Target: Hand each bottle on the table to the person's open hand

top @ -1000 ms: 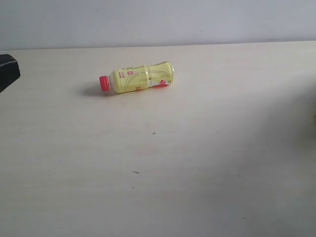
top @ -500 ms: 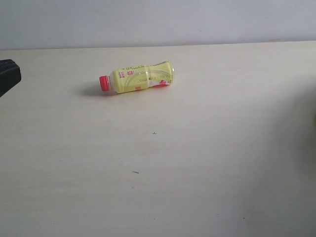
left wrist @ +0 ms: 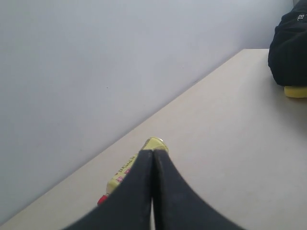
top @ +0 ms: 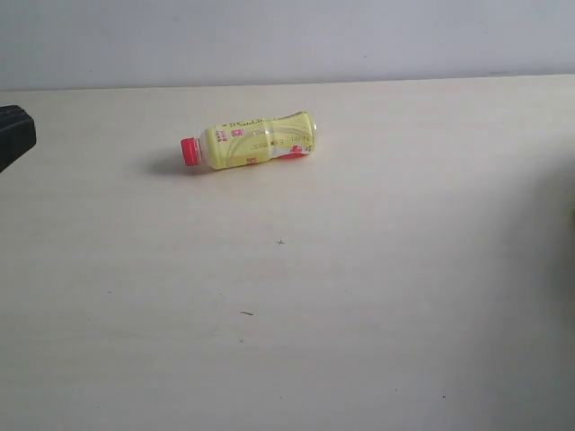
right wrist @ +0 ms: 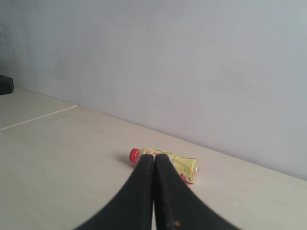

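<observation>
A yellow bottle (top: 252, 142) with a red cap (top: 189, 152) lies on its side on the pale table (top: 296, 296), cap toward the left. In the left wrist view my left gripper (left wrist: 153, 152) is shut and empty, with the yellow bottle (left wrist: 123, 171) partly hidden behind its fingers, farther off. My right gripper (right wrist: 154, 155) is shut on nothing as well, and the bottle (right wrist: 186, 166) lies on the table beyond it. The other bottles and the person's open hand are out of view.
A black part of the left arm (top: 13, 133) pokes in at the exterior view's left edge. In the left wrist view a bulky black object (left wrist: 290, 48) sits over something yellow (left wrist: 295, 92) on the table. A grey wall (top: 287, 40) backs the table.
The black part at the left edge of the exterior view has shifted slightly downward. The bottle has not moved.
</observation>
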Controlling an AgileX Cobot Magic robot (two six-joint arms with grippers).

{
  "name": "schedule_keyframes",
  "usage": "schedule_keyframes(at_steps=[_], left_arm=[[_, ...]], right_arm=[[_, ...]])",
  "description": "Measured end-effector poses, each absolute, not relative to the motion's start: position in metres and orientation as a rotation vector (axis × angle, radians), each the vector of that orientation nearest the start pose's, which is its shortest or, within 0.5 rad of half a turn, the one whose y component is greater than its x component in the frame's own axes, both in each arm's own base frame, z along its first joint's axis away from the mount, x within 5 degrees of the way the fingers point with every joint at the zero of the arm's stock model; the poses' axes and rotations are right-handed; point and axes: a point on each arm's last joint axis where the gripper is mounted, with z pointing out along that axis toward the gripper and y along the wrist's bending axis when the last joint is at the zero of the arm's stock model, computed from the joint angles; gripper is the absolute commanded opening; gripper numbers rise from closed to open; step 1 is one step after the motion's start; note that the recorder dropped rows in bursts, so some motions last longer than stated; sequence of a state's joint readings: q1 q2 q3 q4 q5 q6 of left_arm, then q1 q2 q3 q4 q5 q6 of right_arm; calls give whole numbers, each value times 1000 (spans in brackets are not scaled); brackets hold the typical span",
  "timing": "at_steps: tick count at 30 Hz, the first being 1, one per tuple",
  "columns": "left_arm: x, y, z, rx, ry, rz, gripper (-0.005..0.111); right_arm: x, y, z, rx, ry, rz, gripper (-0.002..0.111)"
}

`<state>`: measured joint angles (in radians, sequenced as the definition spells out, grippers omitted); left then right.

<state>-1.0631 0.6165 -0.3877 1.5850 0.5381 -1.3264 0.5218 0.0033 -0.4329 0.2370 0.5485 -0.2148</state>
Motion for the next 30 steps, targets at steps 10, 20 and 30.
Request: schedule_keyframes(at_steps=[10, 20, 30], left_arm=[[99, -83, 294, 705, 1532, -135, 0], [99, -83, 294, 705, 1532, -135, 0], [99, -83, 294, 704, 1533, -136, 0]], right_arm=[[8, 17, 304, -517, 1527, 494, 0], [8, 17, 304, -517, 1527, 494, 0], [8, 17, 304, -517, 1527, 494, 0]])
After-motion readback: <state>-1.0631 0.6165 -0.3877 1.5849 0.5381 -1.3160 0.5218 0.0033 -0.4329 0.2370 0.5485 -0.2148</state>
